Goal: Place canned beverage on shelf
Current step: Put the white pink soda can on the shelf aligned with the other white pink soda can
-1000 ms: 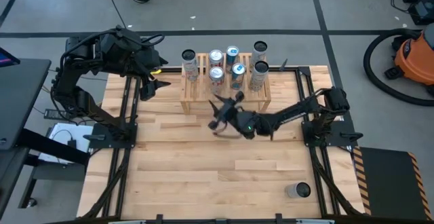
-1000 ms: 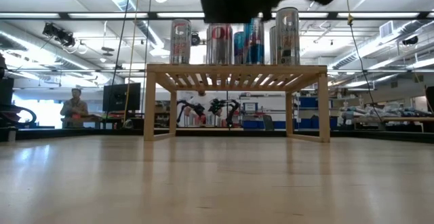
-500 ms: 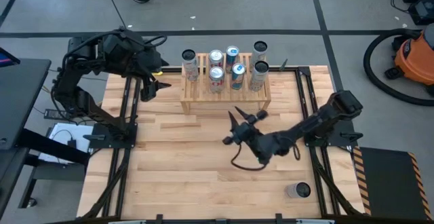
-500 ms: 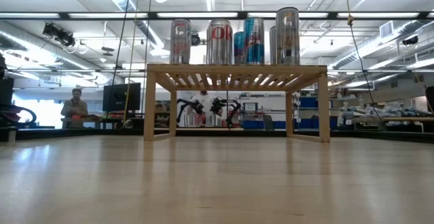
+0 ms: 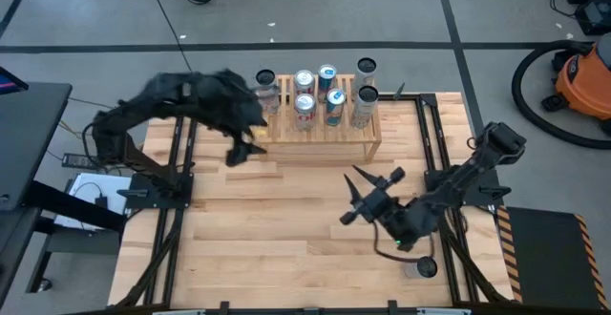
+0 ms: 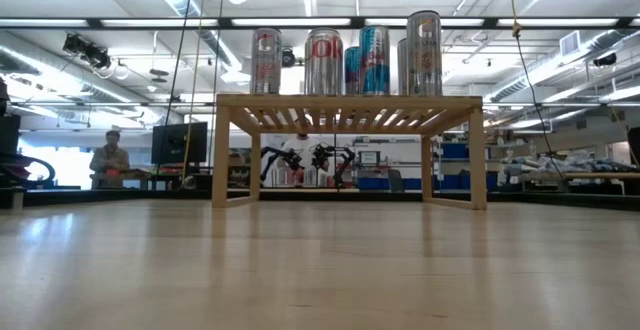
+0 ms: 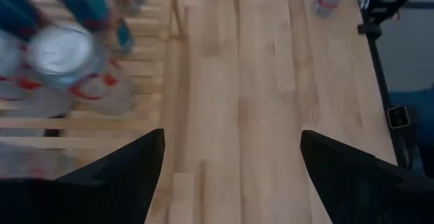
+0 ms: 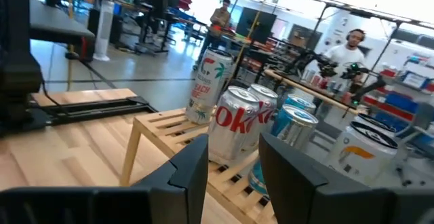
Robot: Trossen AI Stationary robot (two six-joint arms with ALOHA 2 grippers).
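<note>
**Mia:** Several cans point(image 5: 305, 102) stand on top of the shelf point(image 5: 315, 149) already. Which one has to go up next?

**Ben:** I think it is the loose can point(image 5: 420, 268). It sits alone on the worktop point(image 5: 286, 229), at the near right corner, well apart from the shelf.

**Mia:** Is anything holding it?

**Ben:** No. The right gripper point(image 5: 351, 199) hangs over the worktop, between the shelf and the loose can. Its fingers are only a little way apart, and there is nothing between them.

**Mia:** And the other arm?

**Ben:** The left gripper point(image 5: 243, 151) is by the left end of the shelf. Its fingers are wide apart and empty too.

**Mia:** So how should the right arm do this well?

**Ben:** My guess is that it has to turn toward the near right corner first. It should spread its fingers wider than the can before it comes down. Right now the gap looks too small. Then it should put one finger on each side of the can, around the middle, and squeeze gently.

**Mia:** Why gently?

**Ben:** A thin can may dent or slip. It is also close to the edge of the worktop, so a bump could knock it off.

**Mia:** Where should it go on the shelf?

**Ben:** The near side of the slats looks bare. It should be set down upright there, without touching the other cans.
</note>
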